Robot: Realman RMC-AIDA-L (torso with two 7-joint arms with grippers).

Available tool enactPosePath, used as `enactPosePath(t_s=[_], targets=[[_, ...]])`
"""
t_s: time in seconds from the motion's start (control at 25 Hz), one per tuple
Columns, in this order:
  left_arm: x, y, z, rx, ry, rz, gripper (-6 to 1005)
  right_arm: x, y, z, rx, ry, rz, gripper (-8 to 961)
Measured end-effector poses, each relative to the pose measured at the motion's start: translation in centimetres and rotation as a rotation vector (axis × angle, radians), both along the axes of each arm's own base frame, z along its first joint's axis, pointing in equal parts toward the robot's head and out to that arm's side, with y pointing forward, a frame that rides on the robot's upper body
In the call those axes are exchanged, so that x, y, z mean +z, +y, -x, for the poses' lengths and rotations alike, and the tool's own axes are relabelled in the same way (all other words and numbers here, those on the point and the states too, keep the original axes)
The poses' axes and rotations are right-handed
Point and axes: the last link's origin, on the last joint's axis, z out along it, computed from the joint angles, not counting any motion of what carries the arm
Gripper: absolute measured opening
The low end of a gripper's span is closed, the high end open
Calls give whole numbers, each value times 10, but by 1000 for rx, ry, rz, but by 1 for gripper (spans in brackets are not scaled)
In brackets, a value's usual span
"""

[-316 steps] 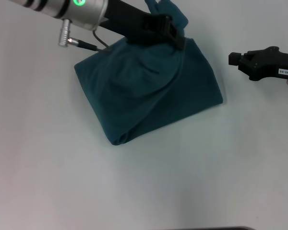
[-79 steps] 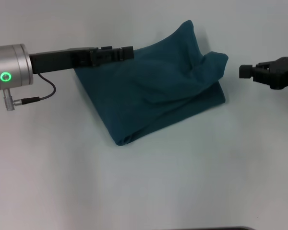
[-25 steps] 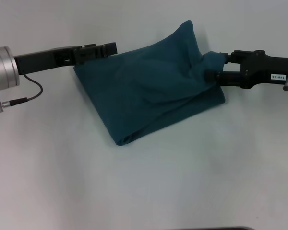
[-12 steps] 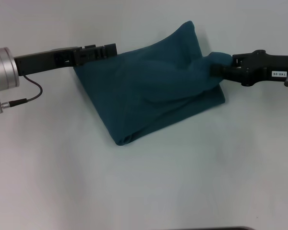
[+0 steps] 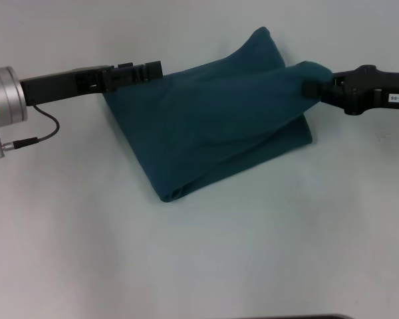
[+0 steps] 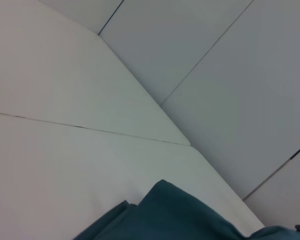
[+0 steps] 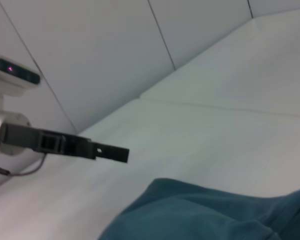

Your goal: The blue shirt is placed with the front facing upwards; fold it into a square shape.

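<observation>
Right gripper (image 5: 312,88) now clamped on blue shirt (image 5: 213,129) flap at 3 o'clock edge, pulling it outward from where it grabbed. Bundle sits centre-top of table (image 5: 206,259). Left gripper (image 5: 153,68) at 10 o'clock corner; finger state: cannot tell. You're mid-straightening; square not formed.

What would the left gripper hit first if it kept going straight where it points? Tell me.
Probably the shirt: the left gripper points toward the robot's right along its far left edge. Depth is unclear, so it might skim past.

A small white label (image 5: 398,98) on the right arm carries dark characters, too small to read.
</observation>
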Motion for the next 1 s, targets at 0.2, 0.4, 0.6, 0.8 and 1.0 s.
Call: enactPosePath(t_s=[0.2,0.4,0.6,0.8,1.0], targets=[[0,0,0,1,-1,-1,933,14,0,0,-23,34,14,40],[0,0,0,2,-1,-4,933,14,-2,-16,-101,-25,33,49],[1,1,0,4,-1,-8,933,3,-3,-32,-174,-119,57,58],[1,2,0,4,-1,-10,933,-1,-2,-37,-208,-149,67,68],[1,2,0,4,-1,-10,933,-4,1,-39,-238,-153,48,77]])
